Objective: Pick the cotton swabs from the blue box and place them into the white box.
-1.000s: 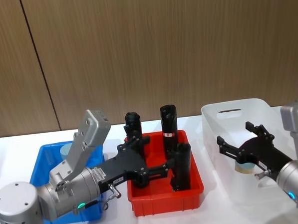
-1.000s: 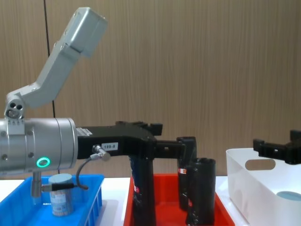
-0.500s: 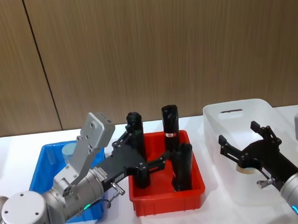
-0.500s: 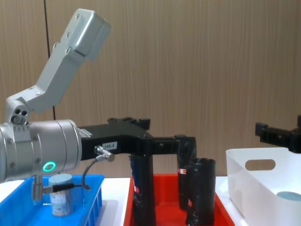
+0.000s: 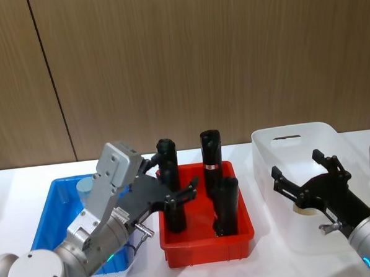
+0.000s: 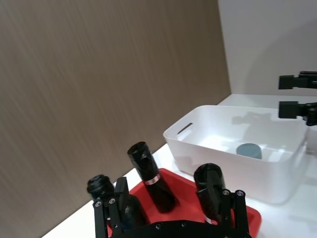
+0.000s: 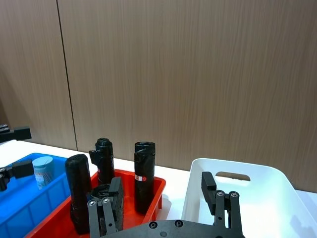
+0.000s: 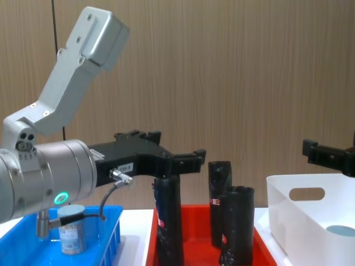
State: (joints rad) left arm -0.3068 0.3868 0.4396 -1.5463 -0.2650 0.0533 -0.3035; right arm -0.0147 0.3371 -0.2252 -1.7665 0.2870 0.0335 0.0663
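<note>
1 cotton swabs tub (image 8: 72, 233), blue box (image 5: 55, 211), label (image 8: 71, 242) illegible

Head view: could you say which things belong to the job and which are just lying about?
Job: blue box, swab tub in it, white box, second tub in it, left gripper over red tray, right gripper over white box.
Lying about: red tray, black cylinders.

glossy plastic white box (image 5: 261, 160), plastic blue box (image 5: 54, 205), matt wood-grain wall (image 5: 200, 63)
</note>
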